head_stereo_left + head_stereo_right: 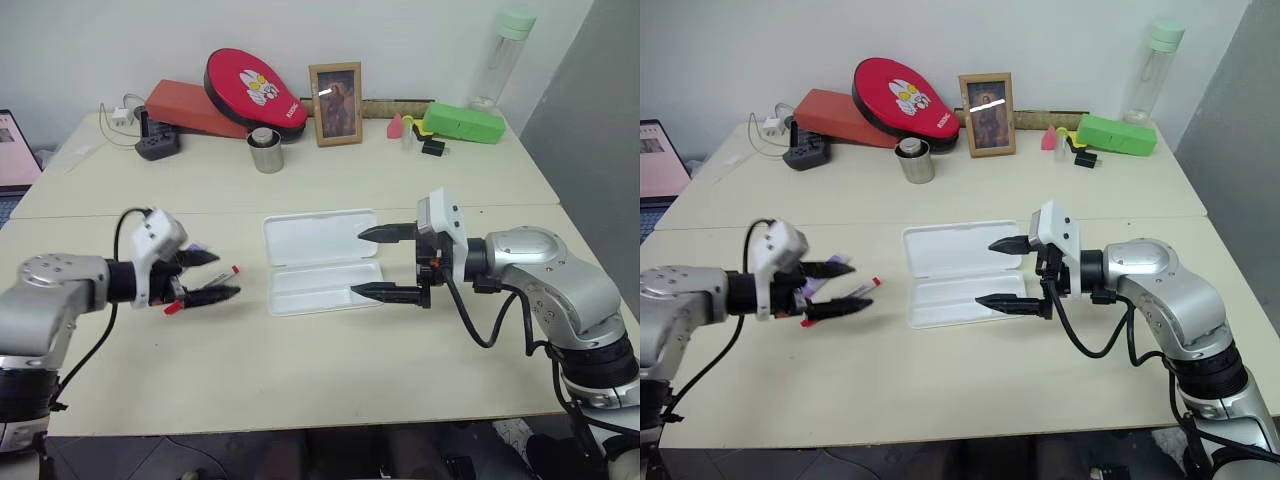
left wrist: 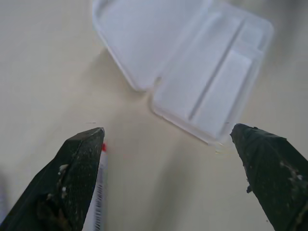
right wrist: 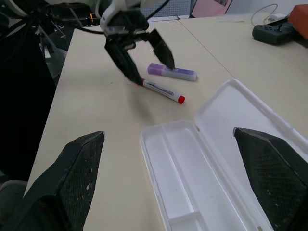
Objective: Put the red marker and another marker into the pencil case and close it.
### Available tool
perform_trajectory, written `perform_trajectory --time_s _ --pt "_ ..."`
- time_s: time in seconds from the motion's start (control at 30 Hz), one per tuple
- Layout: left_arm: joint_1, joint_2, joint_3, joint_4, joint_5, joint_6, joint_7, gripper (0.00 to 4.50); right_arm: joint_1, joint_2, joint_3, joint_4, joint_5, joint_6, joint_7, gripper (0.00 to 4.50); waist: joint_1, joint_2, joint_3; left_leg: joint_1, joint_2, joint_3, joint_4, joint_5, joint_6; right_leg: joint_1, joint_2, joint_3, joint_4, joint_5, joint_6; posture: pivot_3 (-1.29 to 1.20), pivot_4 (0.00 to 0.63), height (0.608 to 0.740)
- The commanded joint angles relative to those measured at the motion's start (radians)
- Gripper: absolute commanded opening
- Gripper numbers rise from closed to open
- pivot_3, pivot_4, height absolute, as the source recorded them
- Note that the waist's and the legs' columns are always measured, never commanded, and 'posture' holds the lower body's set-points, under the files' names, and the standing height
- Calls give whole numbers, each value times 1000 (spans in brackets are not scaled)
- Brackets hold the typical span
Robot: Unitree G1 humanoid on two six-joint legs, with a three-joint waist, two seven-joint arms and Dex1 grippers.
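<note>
Your pencil case (image 1: 322, 261) is a white plastic clamshell with rounded corners, lying fully open and flat on the cream table (image 1: 300, 350). The smooth lid half is on the far side and the shallow moulded tray, split by a long ridge, is on the near side. It sits directly under the fingertips of your right gripper (image 1: 382, 262), whose two black fingers stand wide apart and hold nothing, one over the lid's edge and one over the tray's end.

The red marker (image 3: 162, 90) is a slim white barrel with a red cap and a red tail. It lies on the table just below your left gripper (image 1: 212, 275), whose fingers are also spread wide and empty. There is dark print along the barrel, but you cannot read it from these views.

The other marker (image 3: 172, 71) is short, thick and lavender with a pale label. It lies just beyond the red one, near the left fingertips and apart from the case.
</note>
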Motion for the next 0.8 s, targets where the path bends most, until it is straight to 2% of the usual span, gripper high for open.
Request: perform_trajectory --time_s 0.03,0.4,0.57,0.6,0.8 --pt "-29 20 -29 65 67 -38 26 4486 1 -6 -26 -44 19 3 -19 4500 1 0 0 0 0 0 0 0 0 0 1 0 0 0 0 0 150 740" --pt "-85 -39 -65 166 94 -62 28 4486 33 -20 -34 -81 36 19 -42 4500 5 0 0 -2 -2 0 0 0 0 0 1 -1 -1 0 0 0 150 740" --pt "-74 -33 -130 221 165 -74 37 4486 23 -25 -33 -76 34 14 -45 4500 3 0 0 -1 -1 0 0 0 0 0 1 -1 -1 0 0 0 150 740" --pt "-85 -39 -135 243 178 -74 54 4198 19 -26 -37 -73 35 14 -46 4500 4 0 0 -1 -1 0 0 0 0 0 1 -1 -1 0 0 0 150 740" --pt "-93 -48 -148 267 191 -88 54 3157 27 -42 -45 -76 40 15 -47 4500 3 0 0 0 -1 0 0 0 0 0 1 0 0 0 0 0 150 740"
